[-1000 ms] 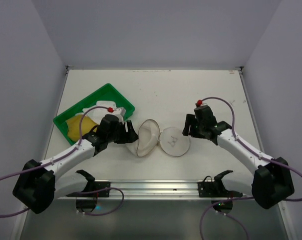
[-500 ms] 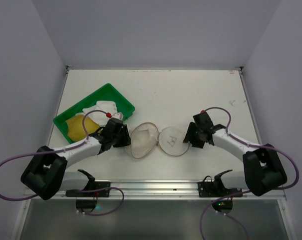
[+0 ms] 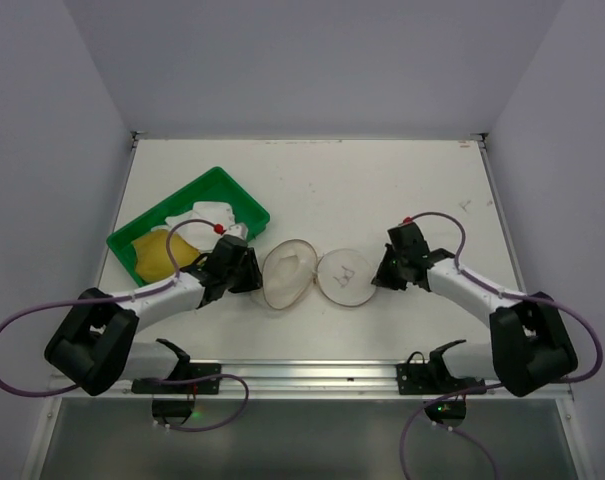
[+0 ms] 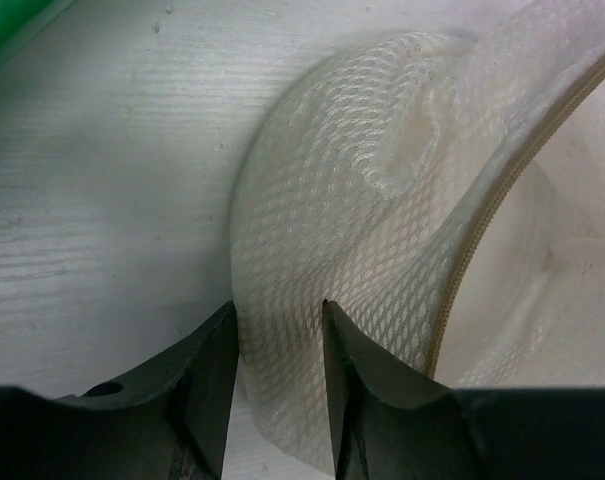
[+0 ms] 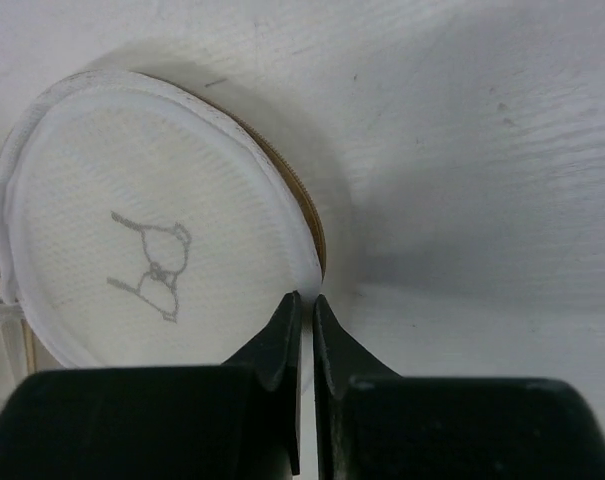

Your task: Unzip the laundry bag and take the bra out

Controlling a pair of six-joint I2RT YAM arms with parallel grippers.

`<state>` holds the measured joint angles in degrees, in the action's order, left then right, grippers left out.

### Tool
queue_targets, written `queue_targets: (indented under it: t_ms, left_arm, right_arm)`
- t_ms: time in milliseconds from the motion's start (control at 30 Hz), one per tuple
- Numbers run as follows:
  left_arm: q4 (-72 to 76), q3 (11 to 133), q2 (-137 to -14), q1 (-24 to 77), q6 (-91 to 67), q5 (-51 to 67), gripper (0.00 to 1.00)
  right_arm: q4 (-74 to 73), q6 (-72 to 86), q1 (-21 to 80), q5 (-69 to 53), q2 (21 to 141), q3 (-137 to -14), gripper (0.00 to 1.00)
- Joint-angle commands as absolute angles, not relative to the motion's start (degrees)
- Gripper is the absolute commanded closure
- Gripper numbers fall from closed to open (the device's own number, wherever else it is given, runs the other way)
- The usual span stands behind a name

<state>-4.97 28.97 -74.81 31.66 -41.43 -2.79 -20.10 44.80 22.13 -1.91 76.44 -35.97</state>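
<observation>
The laundry bag lies unzipped and spread like a clamshell at the table's middle. Its right half is flat and shows the small bra drawing. The left mesh half lies hollow side up, and its zip edge runs along the rim. My left gripper is closing its fingers on either side of that half's mesh wall at its outer left edge. My right gripper is shut on the white rim of the right half. Pale fabric shows inside the mesh half; I cannot tell if it is the bra.
A green tray stands at the left rear, just behind my left gripper. It holds a yellow cloth and a white item. My right gripper sits low over the table.
Both grippers came in to the bag's outer edges; the left is still closing on the mesh, the right has closed on the rim. The upright left half settled lower and wider.
</observation>
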Motion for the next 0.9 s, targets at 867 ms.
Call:
queue_targets:
  t_ms: [867]
  left_arm:
    - [11.85, 35.07, -87.71, 47.72, -50.62, -0.45, 0.91]
  right_arm:
    - [-29.19, 22.76, 43.59, -4.27, 74.69, -59.06, 1.0]
